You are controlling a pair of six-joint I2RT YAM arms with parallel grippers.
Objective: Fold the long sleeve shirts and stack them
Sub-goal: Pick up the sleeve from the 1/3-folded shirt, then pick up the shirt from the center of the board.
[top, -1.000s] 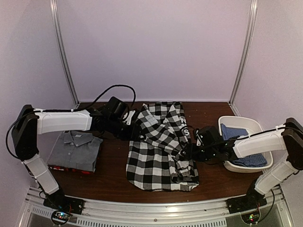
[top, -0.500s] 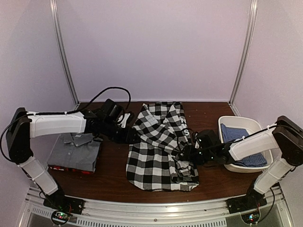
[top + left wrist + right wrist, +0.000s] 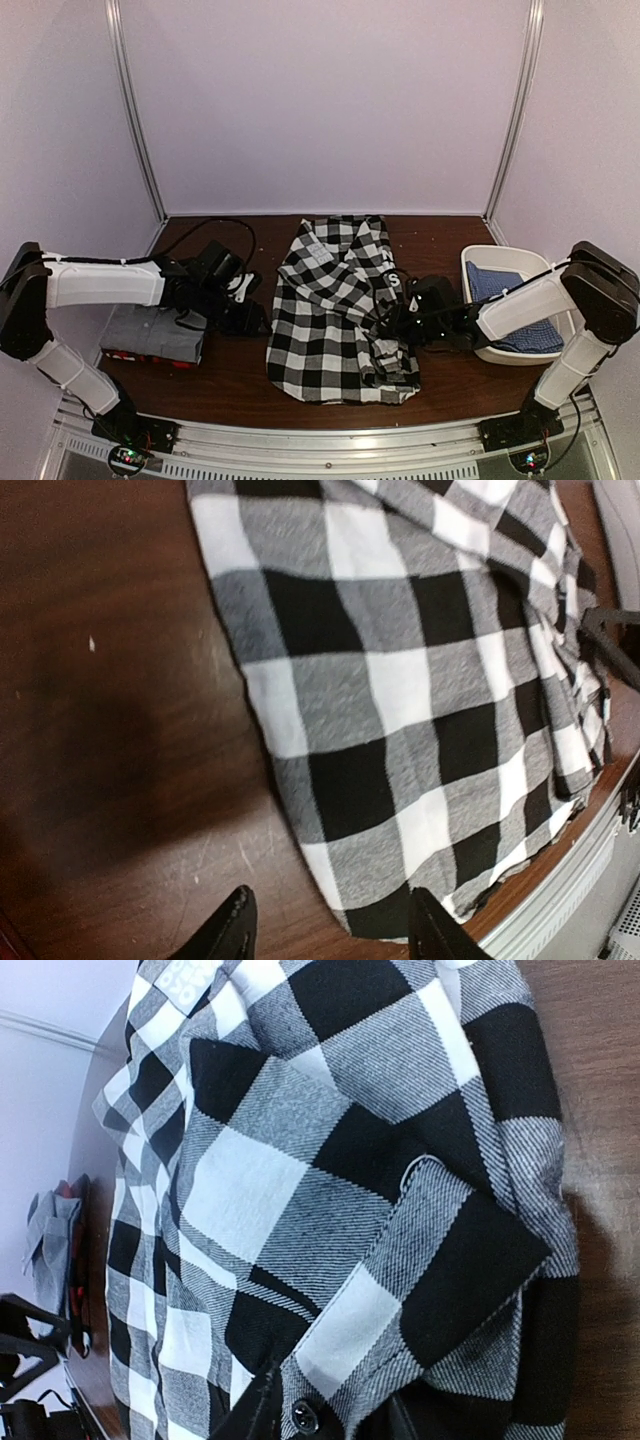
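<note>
The large black-and-white check shirt (image 3: 340, 300) lies spread on the middle of the brown table. My left gripper (image 3: 245, 315) is open and empty, low over the bare table just off the shirt's near-left edge (image 3: 400, 680); in the left wrist view (image 3: 330, 930) its fingers stand wide apart. My right gripper (image 3: 385, 325) is at the shirt's right edge, with its fingers closing around a buttoned fold of the check cloth (image 3: 300, 1160). The folded grey shirt (image 3: 155, 325) lies at the left on the red-black shirt (image 3: 140, 355). The blue shirt (image 3: 500, 280) lies in the tub.
The white oval tub (image 3: 520, 255) stands at the right, close behind my right arm. The metal rail (image 3: 330, 455) runs along the table's near edge, also in the left wrist view (image 3: 580, 880). A black cable (image 3: 190, 230) loops behind the left arm.
My left gripper has pulled back from the shirt's upper left edge toward the near left, down along that edge. My right gripper has edged slightly left on the shirt's right side.
</note>
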